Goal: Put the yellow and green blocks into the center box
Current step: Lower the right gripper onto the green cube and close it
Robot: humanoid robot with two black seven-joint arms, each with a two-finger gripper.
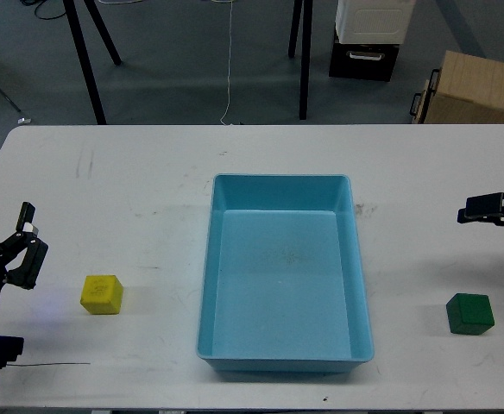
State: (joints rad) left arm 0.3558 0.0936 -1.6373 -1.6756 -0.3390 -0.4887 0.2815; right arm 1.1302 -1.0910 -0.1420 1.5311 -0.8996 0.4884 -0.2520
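Observation:
The yellow block [102, 294] sits on the white table at the left. The dark green block [470, 313] sits at the right. The light-blue tray [216, 259] lies in the middle of the table with nothing in it. My left gripper [29, 238] is above the table's left edge, to the left of the yellow block and apart from it; its two fingers stand apart with nothing between them. My right gripper [475, 210] is at the right edge, behind the green block and apart from it. It is seen side-on and dark, so its fingers cannot be told apart.
The white table [131, 190] carries only the tray and the two blocks. Beyond its far edge on the floor stand black stand legs [304, 60], a white-and-black crate [368, 39] and a brown wooden cabinet [476, 86]. A thin cable [49, 364] lies near the front left.

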